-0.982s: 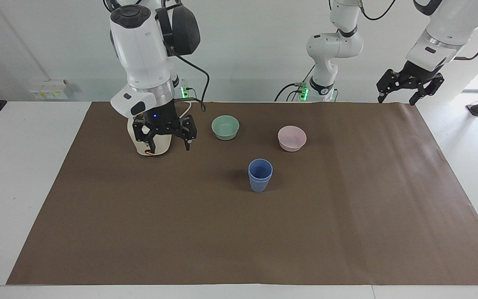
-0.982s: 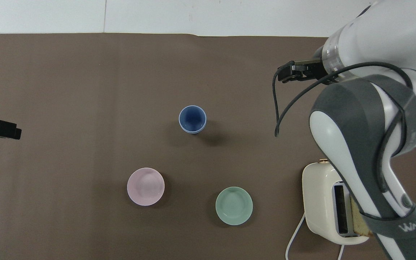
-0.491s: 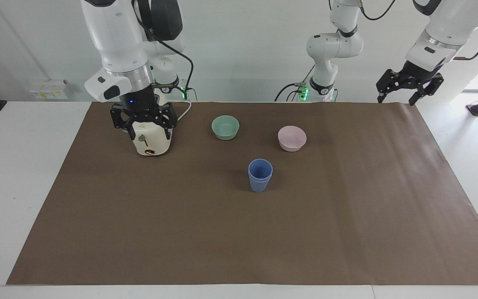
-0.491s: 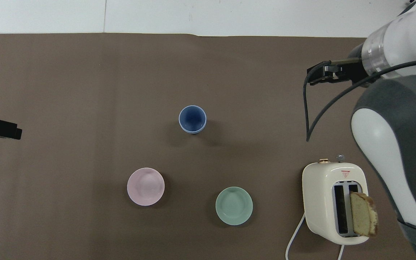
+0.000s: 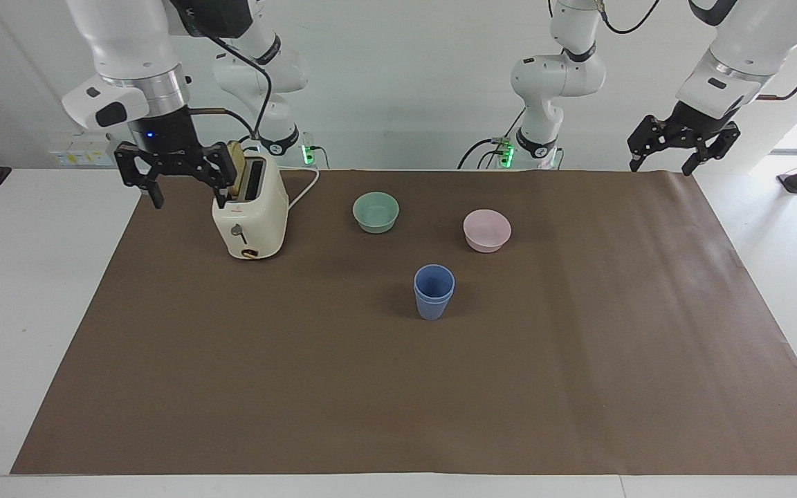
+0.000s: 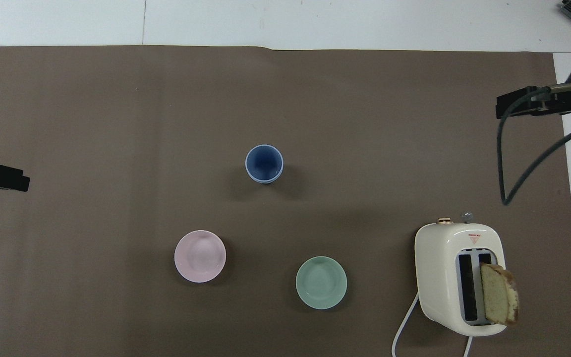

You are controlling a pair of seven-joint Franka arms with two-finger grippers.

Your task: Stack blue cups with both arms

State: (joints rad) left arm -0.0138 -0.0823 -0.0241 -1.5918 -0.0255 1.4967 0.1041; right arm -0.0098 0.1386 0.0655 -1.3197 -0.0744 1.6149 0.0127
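Observation:
The two blue cups stand nested one inside the other, upright, near the middle of the brown mat; they also show in the overhead view. My right gripper is open and empty, raised over the mat's edge beside the toaster at the right arm's end; its tip shows in the overhead view. My left gripper is open and empty, held up over the mat's corner at the left arm's end, and waits; its tip shows in the overhead view.
A cream toaster with a slice of bread in one slot stands at the right arm's end. A green bowl and a pink bowl sit nearer the robots than the cups.
My right gripper has risen from in front of the toaster and moved toward the right arm's end of the table, uncovering the toaster. The cups and left arm have not moved.

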